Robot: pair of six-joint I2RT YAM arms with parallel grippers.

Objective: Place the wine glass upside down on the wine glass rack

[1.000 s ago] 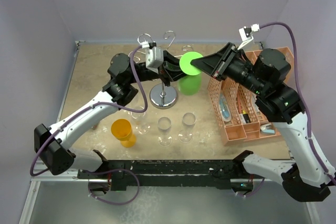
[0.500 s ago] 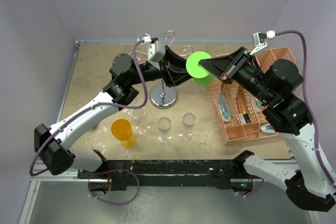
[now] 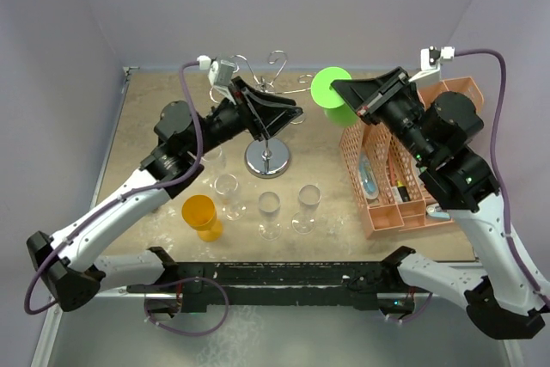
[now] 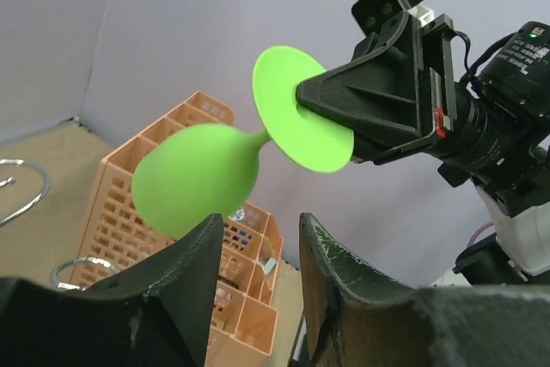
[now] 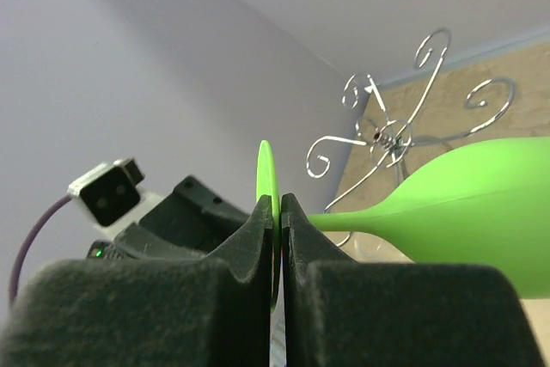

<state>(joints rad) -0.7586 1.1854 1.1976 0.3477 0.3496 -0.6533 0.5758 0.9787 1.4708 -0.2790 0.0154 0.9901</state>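
Right jaws are clenched on the foot disc of the wine glass (image 5: 447, 186), held aloft just right of the wine glass rack (image 3: 267, 160); left jaws gape empty. We'd tip the bowl down and slide the stem slowly into a scroll arm. The bowl's rim is hidden from us.

Top view overhead; 2 wrist views close, facing, sharing wine glass (image 4: 198, 178).

Illumination is bright, even and diffuse; shadows on the desk (image 3: 150, 96) are soft. Fingers (image 5: 172, 307) in both wrist views appear sharp.
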